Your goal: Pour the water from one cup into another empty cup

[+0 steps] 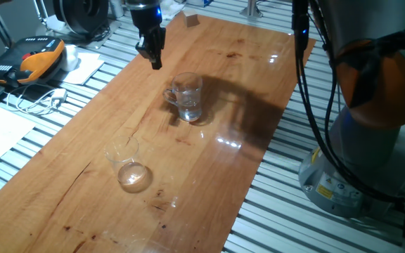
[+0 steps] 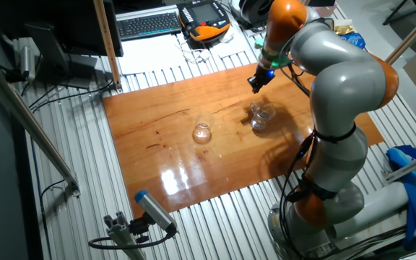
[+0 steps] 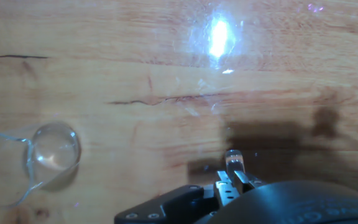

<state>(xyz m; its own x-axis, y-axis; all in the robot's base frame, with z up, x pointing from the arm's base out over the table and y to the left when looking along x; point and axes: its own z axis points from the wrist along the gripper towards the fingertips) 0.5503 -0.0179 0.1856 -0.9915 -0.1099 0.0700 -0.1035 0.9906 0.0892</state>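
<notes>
The clear glass mug (image 1: pixel 187 97) with a looped handle stands upright mid-table with a little water in its bottom; it also shows in the other fixed view (image 2: pixel 261 115). The handleless tumbler (image 1: pixel 128 164) stands upright nearer the front left, apart from the mug (image 2: pixel 202 133). My gripper (image 1: pixel 155 63) hangs above the board behind and left of the mug, touching nothing (image 2: pixel 256 87). Its fingers look pressed together and empty. In the hand view a clear glass (image 3: pixel 45 155) sits at the lower left; I cannot tell which cup it is.
The wooden board (image 1: pixel 209 169) lies on a slatted metal table. An orange-and-black pendant (image 1: pixel 37 60), white cables and papers lie off the board's left side. A small wooden block (image 1: pixel 192 20) sits at the far end. The arm's base (image 1: pixel 361 176) stands to the right.
</notes>
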